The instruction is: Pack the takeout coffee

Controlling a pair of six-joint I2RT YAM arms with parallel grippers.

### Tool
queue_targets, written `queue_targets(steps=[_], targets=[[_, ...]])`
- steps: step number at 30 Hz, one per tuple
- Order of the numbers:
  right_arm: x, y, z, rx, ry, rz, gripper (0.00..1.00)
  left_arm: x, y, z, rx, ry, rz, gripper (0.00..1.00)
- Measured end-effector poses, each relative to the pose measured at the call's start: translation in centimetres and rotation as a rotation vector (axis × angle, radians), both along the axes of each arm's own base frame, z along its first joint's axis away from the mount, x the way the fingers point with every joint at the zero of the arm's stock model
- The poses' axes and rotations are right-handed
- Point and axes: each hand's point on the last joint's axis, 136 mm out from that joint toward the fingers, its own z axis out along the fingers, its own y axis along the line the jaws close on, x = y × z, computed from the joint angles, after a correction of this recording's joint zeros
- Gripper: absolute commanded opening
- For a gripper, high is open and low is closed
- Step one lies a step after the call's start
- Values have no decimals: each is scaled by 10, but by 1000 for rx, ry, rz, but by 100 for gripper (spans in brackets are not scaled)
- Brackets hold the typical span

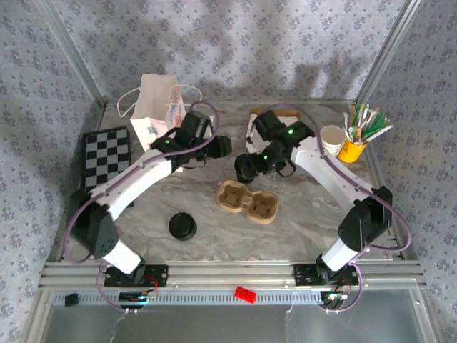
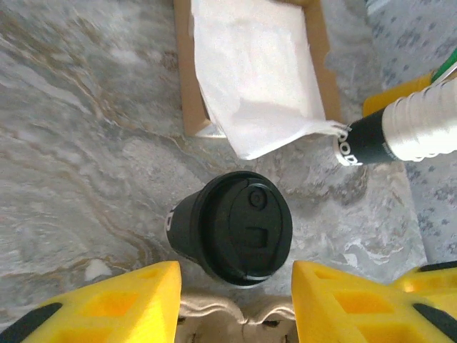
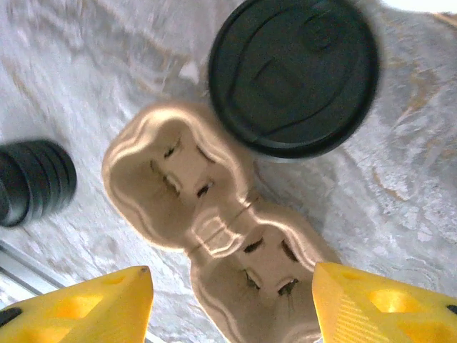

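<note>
Nearest the left wrist lens, yellow fingers (image 2: 107, 304) of the left end effector (image 2: 235, 307) spread apart, with clear gaps on either side of the dark-topped takeout coffee (image 2: 239, 229), gripping nothing. Likewise spread and empty, the right end effector (image 3: 232, 307), hovering above the two-well cardboard cup carrier (image 3: 207, 214), with the coffee upright on the marbled desk (image 3: 400, 200) just beside one well and outside both. Off to the carrier's other side, a stack of black lids (image 3: 32, 182); past the coffee, a cardboard tray (image 2: 187, 86) with white paper (image 2: 250, 71) draped over it.
</note>
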Motion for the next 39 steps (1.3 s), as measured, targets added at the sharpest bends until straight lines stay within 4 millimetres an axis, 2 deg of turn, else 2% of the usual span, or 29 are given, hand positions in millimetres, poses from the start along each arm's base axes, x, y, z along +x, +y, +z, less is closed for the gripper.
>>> queue_targets(steps=[3, 6, 14, 19, 28, 33, 39], targets=[[-25, 12, -20, -65, 5, 113, 61, -15, 24, 9, 4, -28, 37, 47], [-40, 11, -40, -125, 26, 179, 61, -27, 46, 0, 34, -18, 71, 48], [-36, 17, -72, -180, 21, 268, 57, -48, 71, -34, 109, 53, 102, 48], [-32, 24, -82, -193, -2, 320, 55, -50, 79, -32, 114, 45, 120, 48], [-29, 24, -100, -268, -15, 383, 56, -52, 85, -30, 115, 43, 132, 48], [-30, 24, -107, -292, -9, 403, 53, -52, 87, -31, 119, 46, 137, 48], [-32, 24, -113, -313, -5, 418, 44, -52, 88, -32, 121, 48, 139, 48]])
